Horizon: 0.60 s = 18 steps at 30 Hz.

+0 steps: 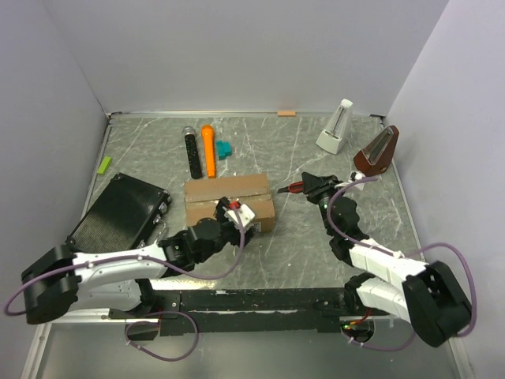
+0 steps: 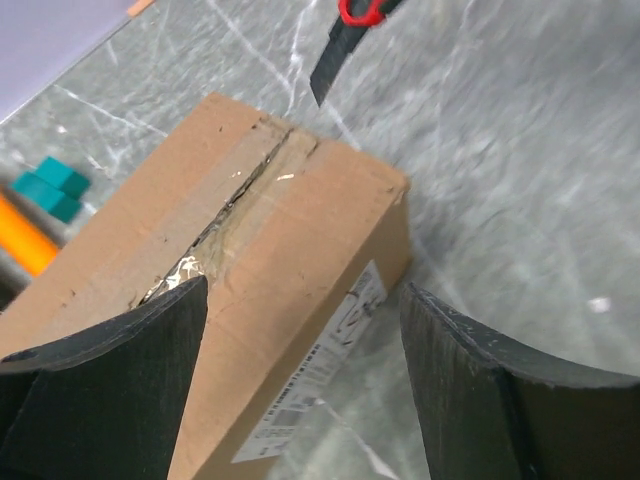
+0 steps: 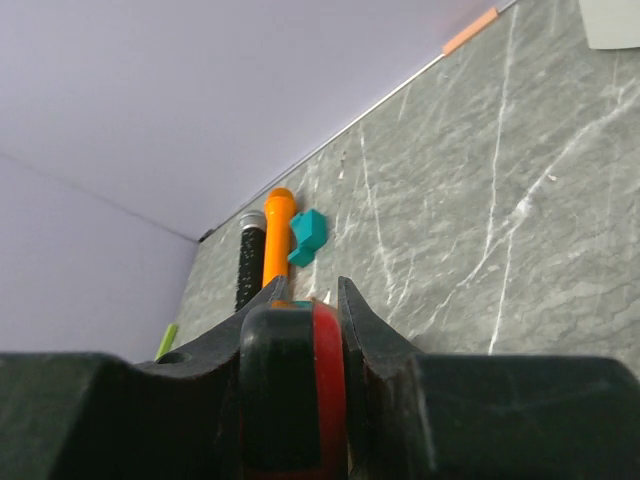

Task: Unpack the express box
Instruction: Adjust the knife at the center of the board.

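Left wrist view: your left gripper [image 2: 303, 300] gapes empty over the express box [image 2: 270, 230] mid-table; your right gripper [image 3: 311, 290] clamps the box cutter [image 3: 298, 400]. Unbraced, the box may skid as the cutter bites.

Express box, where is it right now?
Top view: the express box sits mid-table, right of the black ribbed case and nearer the arms than the orange tube, the left gripper open over its near edge.

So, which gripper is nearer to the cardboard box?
Left. The left gripper hovers open over the cardboard box; the right gripper, gripping a red-and-black cutter, is beyond its right end, apart.
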Each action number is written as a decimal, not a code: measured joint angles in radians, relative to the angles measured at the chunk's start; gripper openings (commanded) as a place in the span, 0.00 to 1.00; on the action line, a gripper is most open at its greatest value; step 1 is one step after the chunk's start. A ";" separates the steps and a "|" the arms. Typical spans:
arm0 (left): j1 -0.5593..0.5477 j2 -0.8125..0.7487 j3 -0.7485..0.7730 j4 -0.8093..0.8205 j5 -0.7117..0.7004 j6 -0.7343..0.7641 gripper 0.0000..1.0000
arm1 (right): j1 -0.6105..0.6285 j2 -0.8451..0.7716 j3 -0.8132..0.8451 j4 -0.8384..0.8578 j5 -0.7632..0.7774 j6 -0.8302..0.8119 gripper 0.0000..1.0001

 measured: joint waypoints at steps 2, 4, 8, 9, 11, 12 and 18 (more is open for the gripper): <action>-0.016 0.043 0.000 0.030 -0.033 0.055 0.82 | 0.000 0.048 0.001 0.042 0.008 0.006 0.00; -0.024 0.084 -0.003 0.064 -0.064 0.108 0.82 | 0.000 0.085 0.001 0.075 0.013 0.018 0.00; -0.026 0.133 -0.003 0.127 -0.096 0.180 0.83 | 0.000 0.140 0.005 0.138 0.019 0.036 0.00; -0.026 0.141 -0.004 0.143 -0.101 0.195 0.83 | 0.000 0.147 0.008 0.145 0.018 0.039 0.00; -0.026 0.153 -0.011 0.177 -0.105 0.215 0.83 | 0.000 0.167 0.015 0.171 0.018 0.047 0.00; -0.026 0.158 -0.015 0.192 -0.108 0.224 0.83 | 0.000 0.175 0.019 0.181 0.018 0.048 0.00; -0.026 0.181 -0.022 0.219 -0.100 0.263 0.84 | 0.000 0.236 0.044 0.228 0.012 0.053 0.00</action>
